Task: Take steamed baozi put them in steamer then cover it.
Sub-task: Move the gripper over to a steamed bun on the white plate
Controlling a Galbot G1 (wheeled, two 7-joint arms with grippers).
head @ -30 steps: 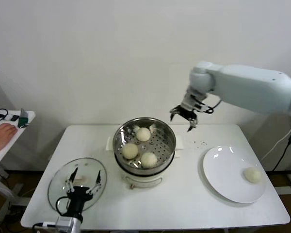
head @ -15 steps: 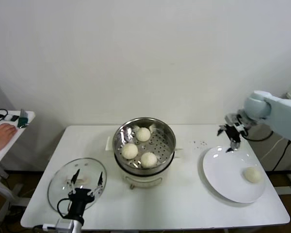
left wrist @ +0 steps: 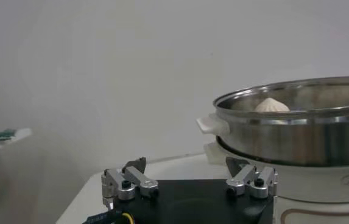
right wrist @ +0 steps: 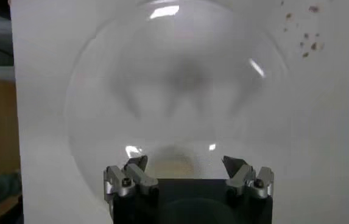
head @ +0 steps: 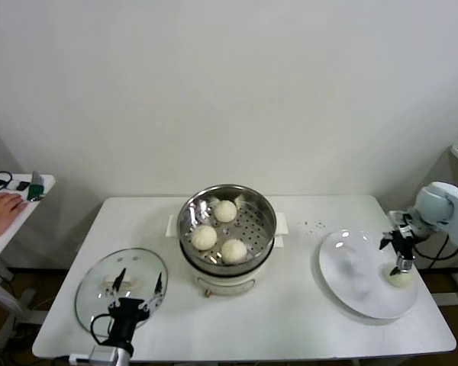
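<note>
**Right gripper over the last bun on the plate**

A round shiny stainless-steel steamer [head: 227, 229] with a perforated tray is sitting on its white base at the middle of the white rectangular table [head: 290, 320]. Three small round cream-white steamed baozi [head: 204, 237] are lying inside it on the tray, one toward the back wall and two nearer the front, none touching another. From the left wrist view the steamer's steel wall [left wrist: 296, 137] is showing side-on with the pleated top of one bun rising above the rim.

The fourth steamed bun [head: 401, 277] is lying on the flat round white plate [head: 351, 274] at the table's right side, near the plate's right edge. The right gripper [head: 398, 252] is hanging directly above this bun with its fingers spread apart and nothing between them; the lower fingertip is looking very close to the bun, though contact cannot be told. In the right wrist view the two fingers [right wrist: 125, 178] are standing wide over the plate [right wrist: 180, 85], with the pale bun just ahead of them.

The round clear glass cover [head: 99, 286] with its metal rim is lying flat on the table's left front, well apart from the steamer. The left gripper [head: 136, 290] is waiting well above it, jaws wide and empty.
</note>
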